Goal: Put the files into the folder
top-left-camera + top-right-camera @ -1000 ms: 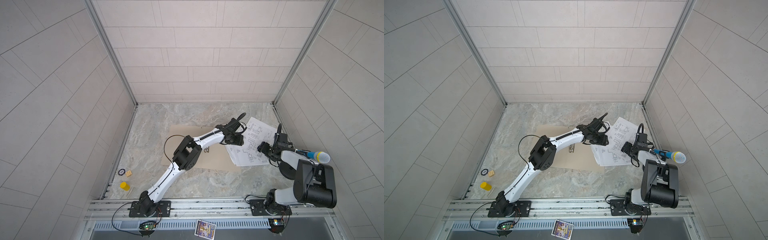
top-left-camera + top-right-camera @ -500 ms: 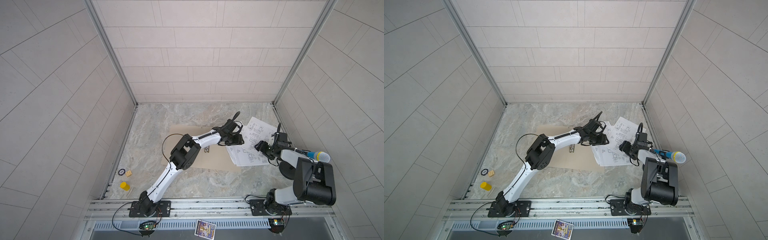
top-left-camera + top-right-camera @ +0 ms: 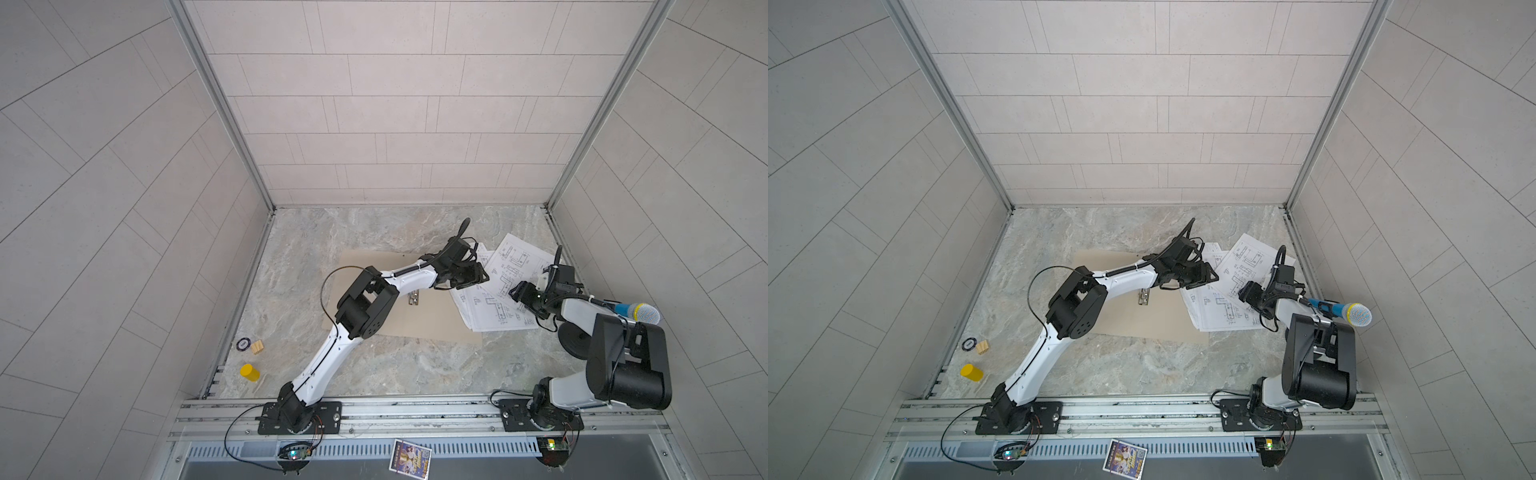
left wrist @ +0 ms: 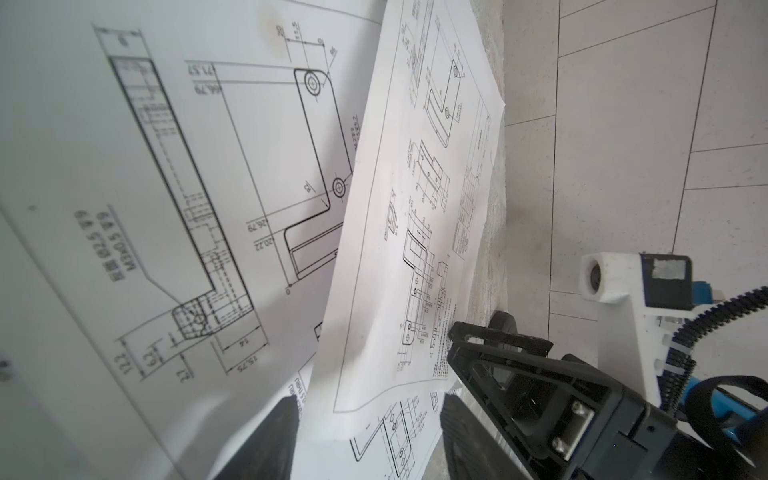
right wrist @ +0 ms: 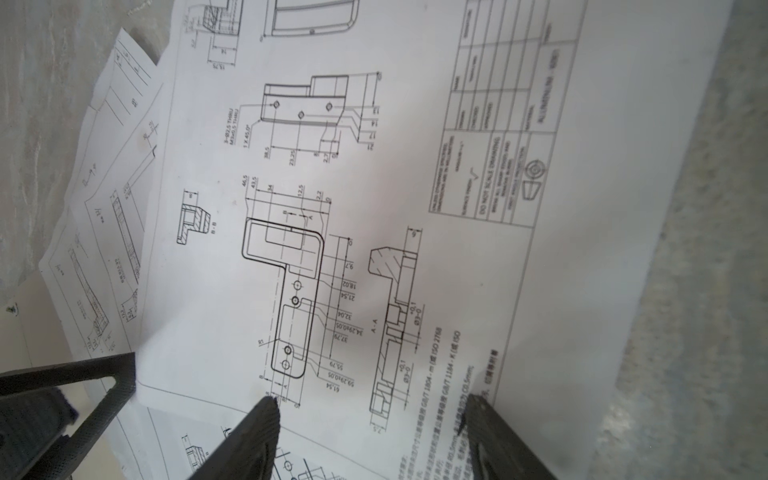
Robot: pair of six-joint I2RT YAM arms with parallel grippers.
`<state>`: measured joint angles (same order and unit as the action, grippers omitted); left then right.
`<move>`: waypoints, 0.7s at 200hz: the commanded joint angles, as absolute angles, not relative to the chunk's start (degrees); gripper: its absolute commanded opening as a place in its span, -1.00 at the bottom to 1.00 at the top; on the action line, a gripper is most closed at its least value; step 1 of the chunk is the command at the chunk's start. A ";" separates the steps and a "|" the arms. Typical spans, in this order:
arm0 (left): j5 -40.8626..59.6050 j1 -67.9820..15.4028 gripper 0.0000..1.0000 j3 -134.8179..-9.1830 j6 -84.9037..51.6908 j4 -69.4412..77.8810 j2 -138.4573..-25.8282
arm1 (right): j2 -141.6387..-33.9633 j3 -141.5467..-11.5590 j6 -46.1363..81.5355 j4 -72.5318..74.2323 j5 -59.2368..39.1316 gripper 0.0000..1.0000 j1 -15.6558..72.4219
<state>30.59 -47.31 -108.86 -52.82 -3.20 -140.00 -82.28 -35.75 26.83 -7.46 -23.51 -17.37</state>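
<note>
Item: the folder [image 3: 415, 322], tan, lying open and flat at the centre of the marble table [image 3: 374, 365]; we note its metal clip [image 3: 412, 298] bare at the spine, with no sheet under it. Item: the files [image 3: 494, 309], a loose fan of white drawing sheets at the right, their left part overlapping the folder's right leaf, their right and far corners hanging out over the table towards the right wall. Item: left gripper [image 3: 478, 276], set at the fan's left edge, jaws apart in its wrist view, a curled sheet edge running between the fingertips [image 4: 282, 428] and nothing pinched that we can see. Item: right gripper [image 3: 515, 293], at the fan's right side, jaws likewise apart, tips low over the top sheet (touching it or just above, we cannot tell). Status, as we judge it: partly done at most, since the sheets sit askew, not squared within the folder's outline, and the cover is not closed. Outstanding: gather the fan, slide it left fully onto the leaf, perhaps under the clip, then shut the folder. Not of the task: yellow cylinder [image 3: 249, 372] and wooden block [image 3: 257, 346], near left.
</note>
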 commanded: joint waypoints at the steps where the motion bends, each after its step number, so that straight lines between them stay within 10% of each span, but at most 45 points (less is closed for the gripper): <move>1: 31.93 -47.18 0.22 -107.44 -55.41 0.36 -139.39 | -84.02 -36.04 26.54 -8.86 -23.87 0.42 -17.48; 140: 32.03 -46.49 0.21 -99.29 -65.76 15.76 -135.36 | -84.60 -35.81 25.73 -9.47 -23.60 0.40 -17.52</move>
<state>31.83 -46.87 -100.07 -64.36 12.45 -138.72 -83.00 -36.18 26.35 -7.03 -24.01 -17.39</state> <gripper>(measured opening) 0.606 0.701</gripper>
